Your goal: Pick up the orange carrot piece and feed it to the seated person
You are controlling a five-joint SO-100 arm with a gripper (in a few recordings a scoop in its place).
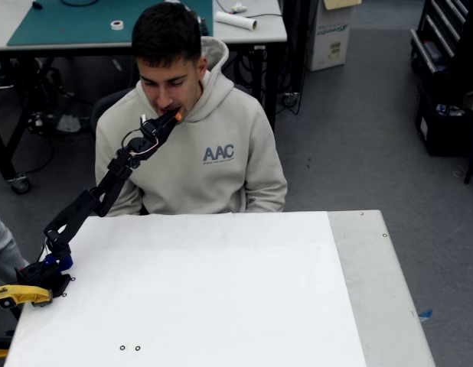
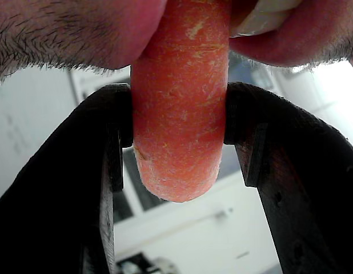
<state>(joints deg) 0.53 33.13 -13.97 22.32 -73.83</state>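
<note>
White counter (image 1: 221, 290) seen in the fixed view — broad white sheet laid over most of the top, a bare greyish strip left exposed along its right edge. Arm base (image 1: 44, 274) mounted at the left edge by a yellow clamp (image 1: 21, 294). Two small dark rings (image 1: 129, 348) lie near the front edge.

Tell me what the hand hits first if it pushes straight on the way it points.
The seated person's mouth: the hand, shut on the orange carrot piece, already has the carrot's far end between his lips.
</note>
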